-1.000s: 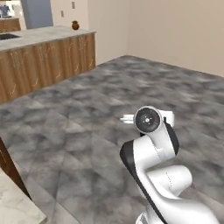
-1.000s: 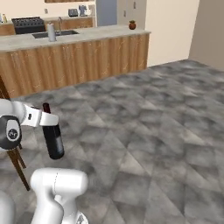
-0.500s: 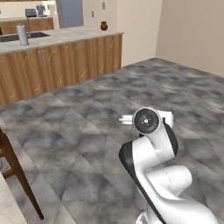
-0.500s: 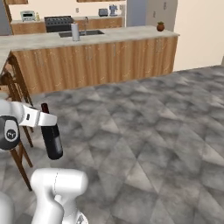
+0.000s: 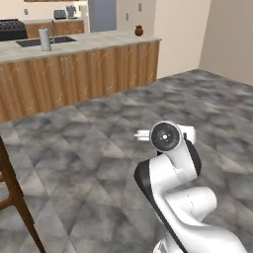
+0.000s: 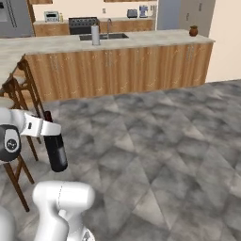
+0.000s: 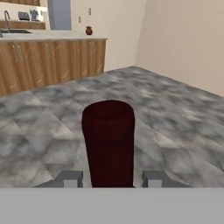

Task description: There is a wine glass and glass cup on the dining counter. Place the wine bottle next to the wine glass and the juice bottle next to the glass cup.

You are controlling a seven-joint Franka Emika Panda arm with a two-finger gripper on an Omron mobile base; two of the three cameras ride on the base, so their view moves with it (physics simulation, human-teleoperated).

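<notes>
a: where is the tall, near-black wine bottle with the narrow dark-red neck [image 6: 55, 149] right now?

b: hanging upright off the arm, over the grey marbled floor [image 6: 155, 155]. the pincer [image 6: 48, 128] is clamped on its neck, just under the dark-red top, and in the hand view that top [image 7: 108, 142] stands between the two finger tips [image 7: 70, 179].

a: so what could go wrong from here?

b: mostly the carry. the grip sits high on a narrow neck with the heavy body dangling below, so a sharp turn or stop of the base could make it swing or slip through the jaws, and a drop onto that floor would likely end the task.

a: anything nearby to hit?

b: the dark wooden stool [image 6: 19, 117] stands close beside the arm on its left, and the bottle's base hangs near its legs. a swing that way could knock it. the long wood-fronted worktop with the pale stone top [image 6: 117, 44] is well apart, beyond open floor.
</notes>
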